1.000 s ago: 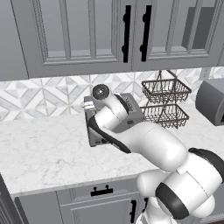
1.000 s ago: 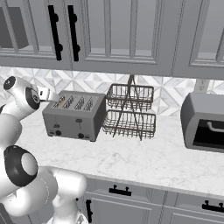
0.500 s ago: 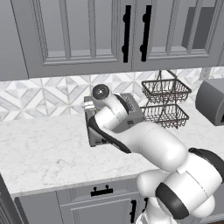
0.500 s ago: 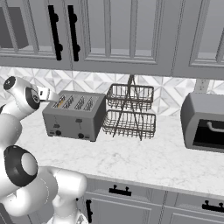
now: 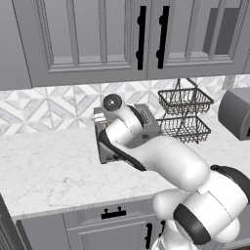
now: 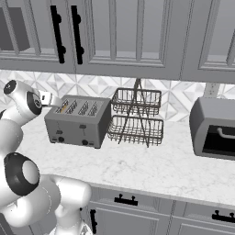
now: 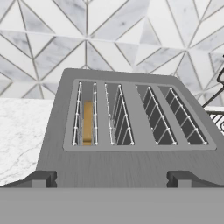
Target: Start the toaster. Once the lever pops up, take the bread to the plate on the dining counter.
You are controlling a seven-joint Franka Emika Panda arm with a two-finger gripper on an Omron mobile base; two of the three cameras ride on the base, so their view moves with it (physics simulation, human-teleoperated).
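— Grey metal, left base view: where is the toaster (image 5: pixel 146 128)?
— Behind the arm, wire basket (image 5: pixel 184 113) at three o'clock.
— Right base view?
— Toaster oven (image 6: pixel 215 128) at three o'clock.
— Hand view?
— Gripper (image 7: pixel 111 178) spread wide, holding nothing; bread (image 7: pixel 87 123) sunk in the nine o'clock slot.

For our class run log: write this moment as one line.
pincer: open, above toaster | bread: in leftmost slot | lever: pressed down
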